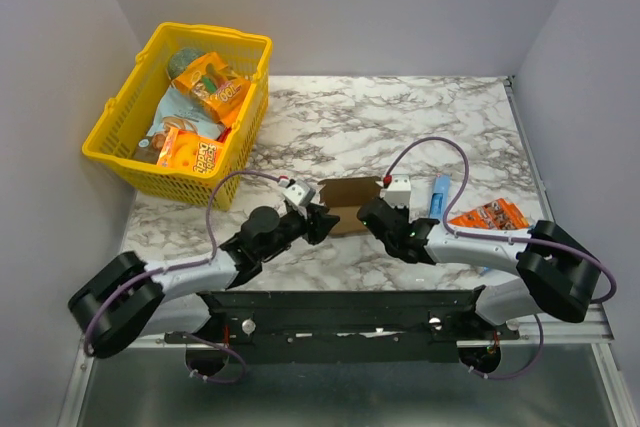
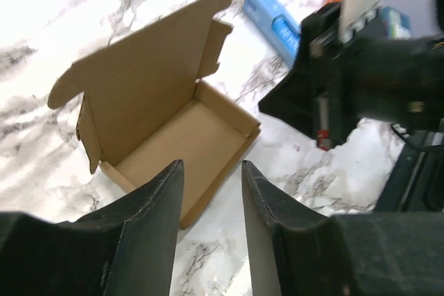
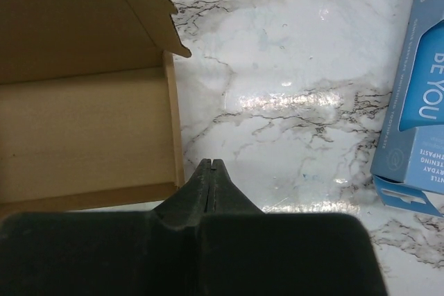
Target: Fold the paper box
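Observation:
The paper box [image 1: 343,197] is plain brown cardboard and lies on the marble table between my two grippers. In the left wrist view the paper box [image 2: 173,129] is a shallow tray with its walls up and its lid flap raised at the far side. My left gripper [image 2: 211,168] is open just short of the box's near corner, with nothing between its fingers. My right gripper [image 3: 211,163] is shut and empty, its tip just right of the box's [image 3: 83,129] side wall. Seen from above, my left gripper [image 1: 322,222] and my right gripper [image 1: 368,213] flank the box.
A yellow basket [image 1: 130,162] with snack packets stands at the back left. A slim blue packet [image 1: 440,195] and an orange printed packet [image 1: 490,215] lie right of the box. The blue packet [image 3: 416,102] is near my right gripper. Grey walls enclose the table.

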{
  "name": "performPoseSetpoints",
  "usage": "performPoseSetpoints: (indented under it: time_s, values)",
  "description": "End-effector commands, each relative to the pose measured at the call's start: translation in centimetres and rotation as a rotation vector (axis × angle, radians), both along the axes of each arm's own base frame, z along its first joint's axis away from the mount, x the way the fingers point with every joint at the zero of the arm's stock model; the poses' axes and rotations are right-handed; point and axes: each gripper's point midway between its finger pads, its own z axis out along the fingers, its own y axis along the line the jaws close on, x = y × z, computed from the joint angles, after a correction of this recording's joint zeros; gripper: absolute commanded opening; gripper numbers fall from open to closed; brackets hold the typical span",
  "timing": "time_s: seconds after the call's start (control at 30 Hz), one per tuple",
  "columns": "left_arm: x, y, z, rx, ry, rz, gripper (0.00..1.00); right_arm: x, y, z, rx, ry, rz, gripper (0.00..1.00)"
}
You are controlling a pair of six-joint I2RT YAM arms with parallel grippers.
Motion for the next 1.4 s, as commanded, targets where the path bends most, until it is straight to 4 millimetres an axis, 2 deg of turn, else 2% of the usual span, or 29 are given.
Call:
performPoseSetpoints:
  time_s: [0.0, 0.03, 0.1, 0.13, 0.2, 0.23, 0.3, 0.33, 0.4, 0.43, 0.47, 0.53, 0.57, 0.6, 0.63, 0.67, 0.7, 0.73, 0.9, 1.1, 1.23, 1.37]
  values:
    - [-1.7, 1.7, 0.9, 0.060, 0.006, -0.025, 0.54, -0.1, -1.0, 0.1, -0.020, -0.023, -0.047, 0.01]
    - [-2.0, 2.2, 1.4, 0.069, 0.002, -0.022, 0.60, -0.1, -1.0, 0.1, -0.018, -0.022, -0.047, 0.01]
    - [-1.6, 2.6, 2.1, 0.085, -0.002, -0.006, 0.65, -0.2, -0.9, 0.0, -0.012, -0.018, -0.046, 0.01]
    - [-1.7, 2.8, 1.7, 0.106, 0.018, -0.001, 0.71, -0.2, -0.8, 0.2, 0.000, -0.022, -0.046, 0.01]
    - [-0.7, 3.3, 1.6, 0.109, 0.040, 0.038, 0.76, -0.3, -0.3, 0.5, 0.025, -0.019, -0.023, 0.01]
    - [-0.1, 3.7, 0.7, 0.126, 0.069, 0.059, 0.80, -0.2, 0.1, 0.9, 0.046, -0.029, -0.012, 0.01]
    - [0.8, 4.1, 0.2, 0.119, 0.119, 0.079, 0.83, -0.3, 0.7, 1.6, 0.060, -0.034, 0.057, 0.04]
    - [1.9, 4.9, -0.6, 0.124, 0.147, 0.108, 0.85, 0.0, 1.3, 2.2, 0.081, -0.048, 0.081, 0.12]
    - [2.6, 4.8, -0.2, 0.112, 0.152, 0.100, 0.86, 0.1, 1.6, 2.9, 0.103, -0.042, 0.141, 0.26]
    - [2.9, 4.7, -0.5, 0.118, 0.157, 0.088, 0.87, 0.4, 1.9, 3.6, 0.134, -0.057, 0.164, 0.37]
    - [3.4, 4.6, 0.1, 0.113, 0.147, 0.090, 0.87, 0.9, 1.5, 3.9, 0.147, -0.063, 0.165, 0.41]
    - [4.0, 4.5, -0.1, 0.123, 0.149, 0.099, 0.87, 1.1, 2.3, 5.3, 0.194, -0.092, 0.264, 0.51]
    - [4.6, 4.6, 0.4, 0.114, 0.139, 0.108, 0.87, 1.8, 1.5, 5.8, 0.206, -0.103, 0.249, 0.54]
    - [4.9, 4.5, 0.6, 0.110, 0.136, 0.113, 0.87, 1.6, 2.1, 6.1, 0.222, -0.097, 0.332, 0.57]
    - [5.2, 4.5, 0.7, 0.108, 0.132, 0.114, 0.87, 2.0, 1.9, 6.7, 0.248, -0.114, 0.346, 0.62]
    - [5.4, 4.3, 1.1, 0.104, 0.121, 0.107, 0.86, 3.0, 0.8, 6.9, 0.264, -0.119, 0.330, 0.66]
    - [5.7, 4.2, 1.2, 0.108, 0.117, 0.106, 0.86, 2.8, 1.6, 7.2, 0.288, -0.115, 0.431, 0.69]
    - [5.8, 4.1, 0.8, 0.117, 0.125, 0.103, 0.85, 3.2, 1.4, 7.3, 0.291, -0.121, 0.437, 0.72]
    - [6.8, 3.6, 0.5, 0.153, 0.118, 0.098, 0.80, 5.0, 0.6, 7.3, 0.232, -0.136, 0.522, 0.73]
    - [7.6, 3.7, -0.6, 0.206, 0.139, 0.116, 0.71, 6.2, 1.3, 7.2, 0.199, -0.181, 0.613, 0.59]
    - [7.8, 3.5, -0.9, 0.206, 0.138, 0.109, 0.66, 7.4, 1.8, 7.7, 0.189, -0.208, 0.625, 0.56]
    - [8.1, 3.3, -1.2, 0.220, 0.135, 0.102, 0.61, 7.7, 2.2, 7.1, 0.186, -0.192, 0.637, 0.53]
